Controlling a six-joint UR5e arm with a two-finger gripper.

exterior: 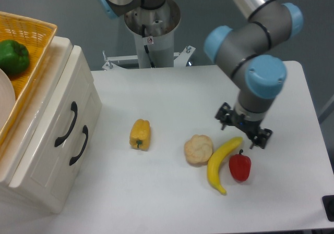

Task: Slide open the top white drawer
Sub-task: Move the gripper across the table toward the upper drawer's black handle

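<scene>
**Robot arm above fruit on a white bench, cabinet drawers shut at the left**

Fixed camera, looking down on a white bench (172, 96). A cream-white cabinet (39, 156) stands at the bench's left edge, its two drawer fronts facing the bench. The top white drawer (65, 106) is the upper of the two; it sits flush with the cabinet front, closed, with a curved black handle (66, 123). The lower drawer (78, 156) sits just beneath it with a matching handle. A yellow wicker basket (28, 41) rests on top of the cabinet, holding a green pepper (12, 57).

The grey and blue robot arm (250, 51) reaches in from the far edge and bends down over the right half of the bench. Its tool (243, 131) is well apart from the cabinet, just above the upper tip of a banana (220, 163). Its two black fingers are spread, holding nothing.

A red pepper (240, 166) lies just beside the banana toward the right edge. A pale cauliflower (198, 149) touches the banana's other side. A yellow pepper (140, 134) lies near the bench's middle, between the cauliflower and the cabinet.
</scene>
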